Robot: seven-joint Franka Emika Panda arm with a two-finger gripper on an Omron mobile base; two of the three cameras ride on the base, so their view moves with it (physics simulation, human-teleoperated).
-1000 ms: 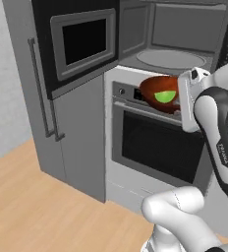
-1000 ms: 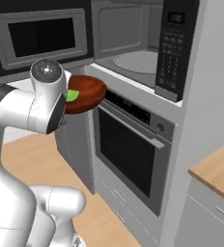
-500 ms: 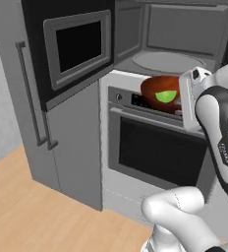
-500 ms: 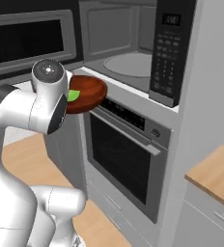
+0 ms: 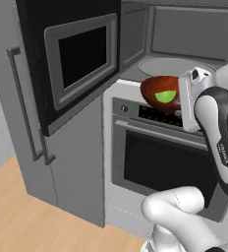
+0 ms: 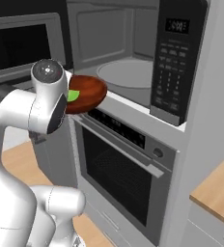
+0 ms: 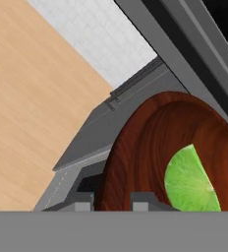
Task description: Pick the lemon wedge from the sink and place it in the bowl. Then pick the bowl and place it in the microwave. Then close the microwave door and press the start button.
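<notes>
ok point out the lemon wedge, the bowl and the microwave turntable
bright green lemon wedge (image 7: pixel 189 179), hand view, on its cut face
glossy reddish-brown round bowl (image 6: pixel 91 91), right base view, on its outer wall
round pale microwave turntable (image 6: pixel 128 74), right base view, on its flat top

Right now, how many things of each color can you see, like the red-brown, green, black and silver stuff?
Reddish-brown: 1, the bowl, held up in front of the open microwave.
Bright green: 1, the lemon wedge inside the bowl.
Black: 2, the microwave and its open microwave door.
Silver-grey: 1, the oven below.
Total: 5
</notes>
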